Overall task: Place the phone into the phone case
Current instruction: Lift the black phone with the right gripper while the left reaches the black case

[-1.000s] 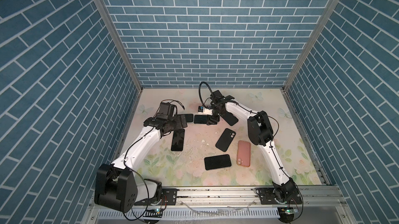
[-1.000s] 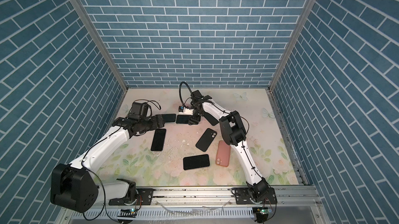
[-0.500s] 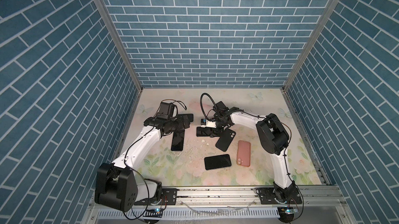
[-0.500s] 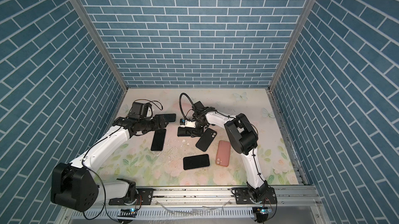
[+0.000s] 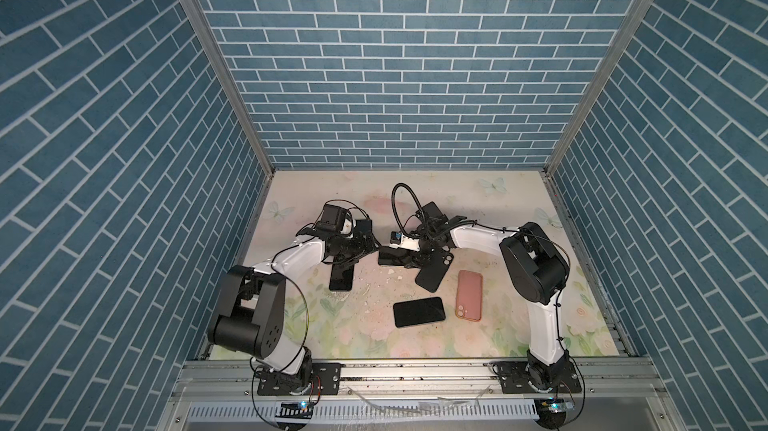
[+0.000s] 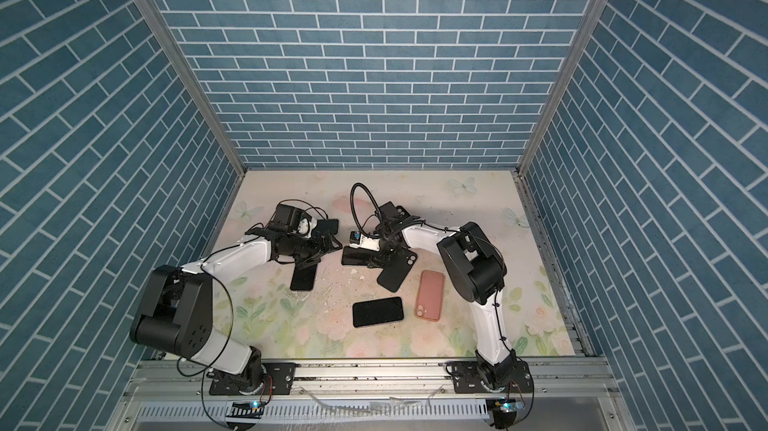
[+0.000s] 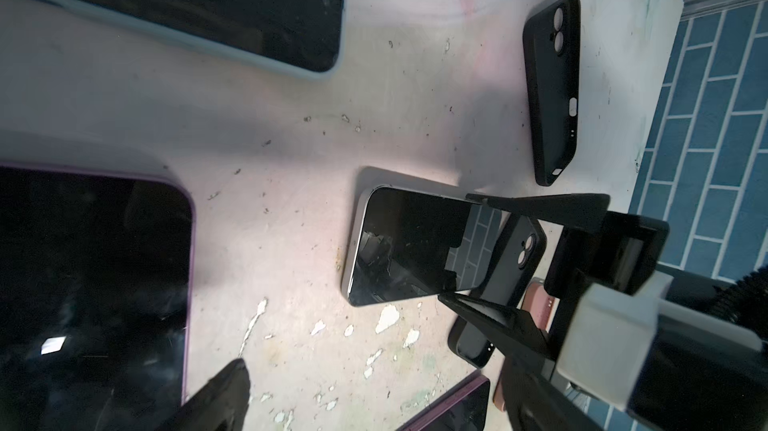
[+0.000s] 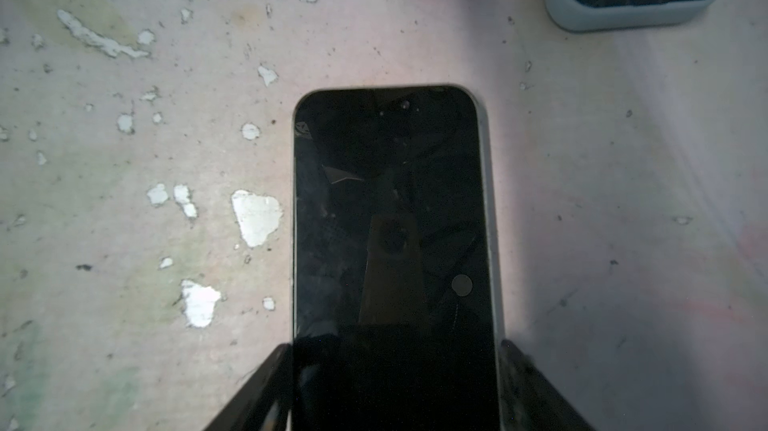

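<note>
Since one second ago the right arm (image 5: pixel 478 237) has drawn its load from the back of the mat toward six o'clock, and its elbow has swung out toward three o'clock. The left arm (image 5: pixel 299 256) has shifted its big black joint.

Twelve o'clock is the back wall in both top views. The pale floral table mat (image 5: pixel 353 339) carries everything.

The right gripper (image 8: pixel 395 349) clamps the black-screen, silver-edged phone (image 8: pixel 390 200) by its two long edges. The phone is at the middle of the mat and lies flat there.

The left gripper (image 5: pixel 366 252), at nine o'clock of the phone, stands spread wide with nothing between its fingers. It is above a dark phone with purple edge (image 5: pixel 341 279).

A black soft phone case with two camera holes (image 5: pixel 433 274) lies back up at four o'clock, just beside the phone. The phone is not in it.

- Farther at four o'clock lies a pink phone case (image 5: pixel 469 294).
- At five o'clock is a second dark phone (image 5: pixel 419 311).
- At one o'clock is another black case (image 7: pixel 550 88).
- At eleven o'clock is a phone in pale blue case (image 7: pixel 208 5).

Small white flakes (image 8: pixel 257 217) dot the mat.
</note>
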Motion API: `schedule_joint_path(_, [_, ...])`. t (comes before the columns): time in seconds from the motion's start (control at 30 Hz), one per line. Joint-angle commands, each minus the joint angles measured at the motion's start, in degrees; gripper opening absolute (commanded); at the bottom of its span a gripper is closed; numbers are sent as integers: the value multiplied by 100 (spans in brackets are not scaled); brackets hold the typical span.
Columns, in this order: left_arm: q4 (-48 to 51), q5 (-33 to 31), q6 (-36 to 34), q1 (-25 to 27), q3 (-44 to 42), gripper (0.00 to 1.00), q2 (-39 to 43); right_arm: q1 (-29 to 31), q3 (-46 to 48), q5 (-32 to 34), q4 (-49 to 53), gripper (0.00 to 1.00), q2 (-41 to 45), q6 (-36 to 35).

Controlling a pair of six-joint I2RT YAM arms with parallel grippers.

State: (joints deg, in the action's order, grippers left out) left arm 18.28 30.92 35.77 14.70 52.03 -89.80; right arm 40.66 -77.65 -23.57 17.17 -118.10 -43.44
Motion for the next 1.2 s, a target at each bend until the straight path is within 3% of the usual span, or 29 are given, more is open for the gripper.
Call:
schedule_joint_path(0.0, [-447, 194, 225, 132, 8, 94, -309, 38, 206, 46, 3, 49, -2, -68])
schedule_joint_path(0.3, [-974, -64, 589, 390, 119, 89, -1007, 37, 245, 42, -44, 50, 16, -72])
schedule_joint_path(0.53, [-811, -387, 557, 391, 208, 89, -869, 25, 496, 327, -529, 78, 315, 11])
schedule_joint_path(0.83, [-698, -369, 431, 384, 447, 89, -871, -40, 1012, 290, -1089, 82, 1092, 465])
schedule_joint_path(1.0, [-752, -271, 413, 363, 475, 89, -958, -112, 1233, 344, -1396, 79, 1600, 1673])
schedule_joint_path(1.17, [-783, -234, 405, 332, 488, 89, -1047, -160, 777, 492, -676, 67, 1778, 4170])
